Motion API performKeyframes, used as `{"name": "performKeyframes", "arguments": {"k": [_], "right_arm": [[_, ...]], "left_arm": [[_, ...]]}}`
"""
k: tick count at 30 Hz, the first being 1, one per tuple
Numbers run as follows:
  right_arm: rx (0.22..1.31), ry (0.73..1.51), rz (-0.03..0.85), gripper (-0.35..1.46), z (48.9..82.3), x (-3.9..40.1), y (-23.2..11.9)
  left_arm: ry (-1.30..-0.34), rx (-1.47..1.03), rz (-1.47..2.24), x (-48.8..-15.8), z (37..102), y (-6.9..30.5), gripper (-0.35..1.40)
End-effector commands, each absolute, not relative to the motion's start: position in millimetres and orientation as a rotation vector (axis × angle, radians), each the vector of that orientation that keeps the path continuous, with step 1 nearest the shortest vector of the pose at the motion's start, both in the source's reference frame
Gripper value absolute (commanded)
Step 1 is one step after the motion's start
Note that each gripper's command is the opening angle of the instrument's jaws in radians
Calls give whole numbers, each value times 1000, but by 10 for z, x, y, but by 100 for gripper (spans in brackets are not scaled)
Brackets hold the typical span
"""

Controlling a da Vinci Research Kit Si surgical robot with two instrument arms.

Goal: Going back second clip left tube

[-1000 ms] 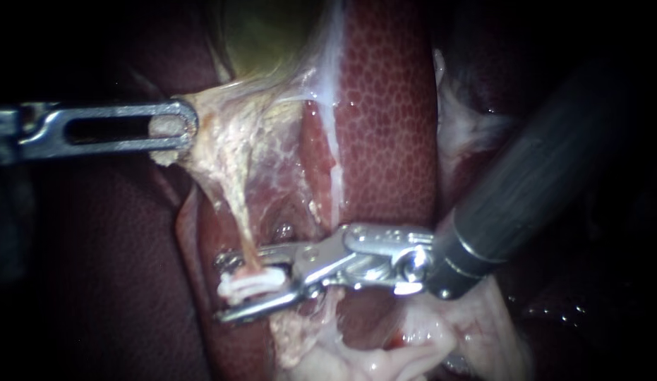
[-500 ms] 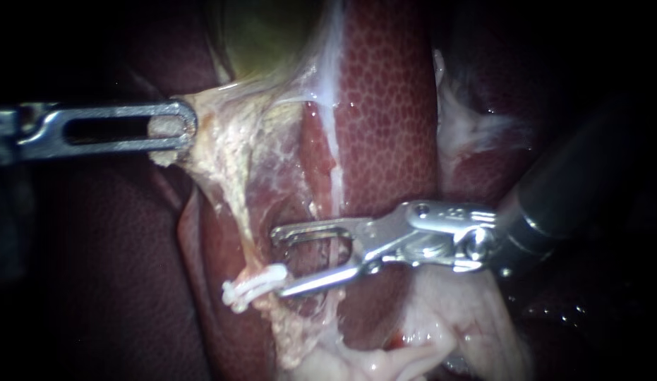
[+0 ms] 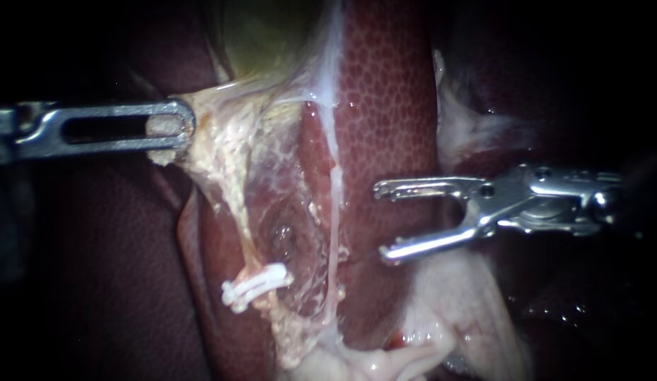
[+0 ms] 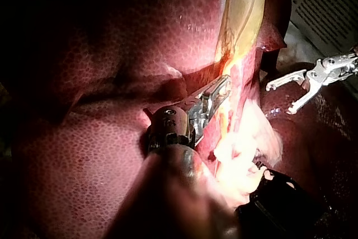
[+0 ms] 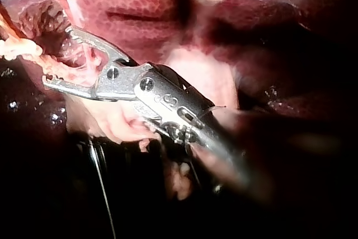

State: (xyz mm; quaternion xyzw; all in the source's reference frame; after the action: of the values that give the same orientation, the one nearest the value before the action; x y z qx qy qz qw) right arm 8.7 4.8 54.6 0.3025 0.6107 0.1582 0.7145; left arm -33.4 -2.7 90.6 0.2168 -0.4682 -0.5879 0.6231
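A white clip (image 3: 256, 284) sits across the left tube (image 3: 236, 208), low on that strand; a second thin tube (image 3: 333, 233) runs beside it on the right, apart from the clip; the right instrument (image 3: 382, 221) hangs well to the right of the clip over the liver (image 3: 388, 106), jaws apart and empty; the left instrument (image 3: 174, 127) has its jaws clamped on pale tissue at the left tube's upper end, below the gallbladder (image 3: 261, 35).

mottled red liver (image 3: 388, 106) lies beside the yellow-green gallbladder (image 3: 264, 35) and pale tissue (image 3: 384, 360).
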Motion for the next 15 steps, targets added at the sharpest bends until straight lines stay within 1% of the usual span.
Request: {"name": "performKeyframes", "arguments": {"k": [1, 6, 15], "right_arm": [[669, 1359, 349, 60, 541, 85, 49], [660, 1360, 335, 60, 531, 83, 48], [660, 1360, 335, 60, 532, 83, 47]], "left_arm": [[-1075, 497, -1351, -335, 907, -27, -35], [-1075, 494, -1351, -338, 911, -28, -35], [-1069, 482, -1346, -358, 939, -33, -35]]}}
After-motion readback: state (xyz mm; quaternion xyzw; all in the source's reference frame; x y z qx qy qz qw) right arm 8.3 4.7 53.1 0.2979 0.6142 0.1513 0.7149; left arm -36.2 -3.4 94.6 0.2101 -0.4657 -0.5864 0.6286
